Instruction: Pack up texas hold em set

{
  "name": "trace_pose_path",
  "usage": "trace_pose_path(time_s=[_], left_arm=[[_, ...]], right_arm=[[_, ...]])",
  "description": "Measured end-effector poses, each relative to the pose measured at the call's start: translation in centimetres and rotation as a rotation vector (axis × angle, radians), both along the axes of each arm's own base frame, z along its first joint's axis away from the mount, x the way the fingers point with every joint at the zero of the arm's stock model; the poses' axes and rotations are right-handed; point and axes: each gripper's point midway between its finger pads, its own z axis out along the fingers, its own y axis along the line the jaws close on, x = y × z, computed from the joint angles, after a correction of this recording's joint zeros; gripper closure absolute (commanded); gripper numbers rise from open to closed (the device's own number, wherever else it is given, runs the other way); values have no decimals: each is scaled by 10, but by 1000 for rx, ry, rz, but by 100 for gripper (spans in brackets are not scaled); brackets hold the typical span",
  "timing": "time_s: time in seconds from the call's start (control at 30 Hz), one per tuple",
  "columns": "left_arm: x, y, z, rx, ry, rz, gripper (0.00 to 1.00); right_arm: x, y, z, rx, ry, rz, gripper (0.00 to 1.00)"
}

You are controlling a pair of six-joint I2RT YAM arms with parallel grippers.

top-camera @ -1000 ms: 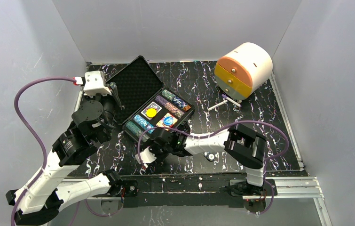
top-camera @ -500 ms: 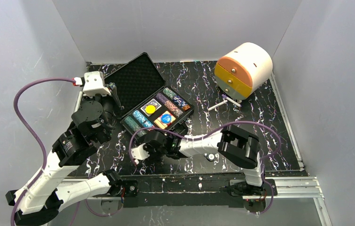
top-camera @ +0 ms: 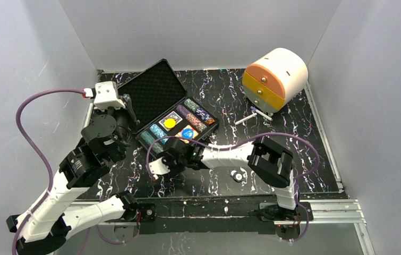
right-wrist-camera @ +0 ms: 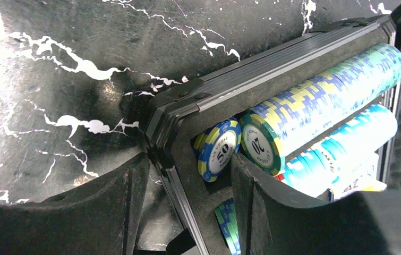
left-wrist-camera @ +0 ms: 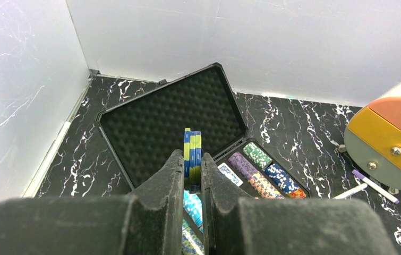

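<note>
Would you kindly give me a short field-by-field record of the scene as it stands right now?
Case: black rectangular hard case, open, foam-lined lid laid back
Contents: rows of multicoloured poker chips, yellow round button, blue round button
Left tool: shut on a small stack of blue and yellow-green chips
Right tool: open, straddling the case's corner wall, a blue chip marked 50 in the tray between its fingers
Elsewhere: cream-and-orange round drawer box, far right of the table

"50" on a blue-edged chip [right-wrist-camera: 220, 151], "20" on the green chip [right-wrist-camera: 261, 147] beside it
</note>
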Motion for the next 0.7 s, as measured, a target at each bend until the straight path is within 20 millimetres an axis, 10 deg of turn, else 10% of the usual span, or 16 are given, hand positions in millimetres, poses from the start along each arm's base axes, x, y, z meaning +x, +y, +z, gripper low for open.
trace_pose_path(time_s=[0.7], left_arm=[[-4,7,2,-11,-10,11,100]], right_arm=[[-1,-1,4,-32,213,26,29]])
